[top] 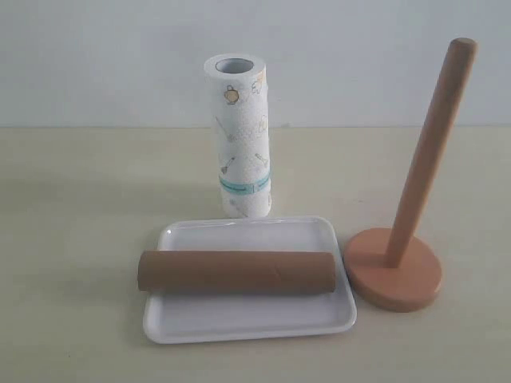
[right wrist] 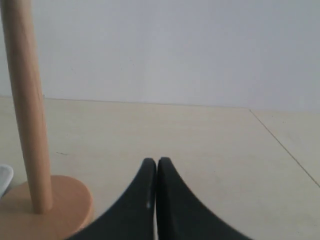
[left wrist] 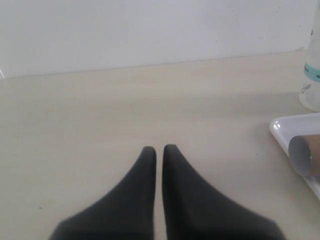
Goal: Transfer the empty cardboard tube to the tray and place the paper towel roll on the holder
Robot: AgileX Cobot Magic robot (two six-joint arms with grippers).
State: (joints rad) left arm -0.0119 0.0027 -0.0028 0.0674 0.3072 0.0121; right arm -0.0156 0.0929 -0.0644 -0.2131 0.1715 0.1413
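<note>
Exterior view alone shows the whole cardboard tube [top: 237, 271] lying across the tray [top: 247, 323]. Wrist views show the left gripper [left wrist: 159, 150] and right gripper [right wrist: 156, 162], both closed, empty.

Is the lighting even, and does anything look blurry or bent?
Exterior view: soft even light, faint shadows; the light-brown wooden pole holder looks tilted, perhaps lens distortion. Left wrist view: the black left gripper is soft-edged. Right wrist view: the black right gripper likewise.

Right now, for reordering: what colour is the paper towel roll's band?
Teal, on the paper towel roll; best in exterior view.
</note>
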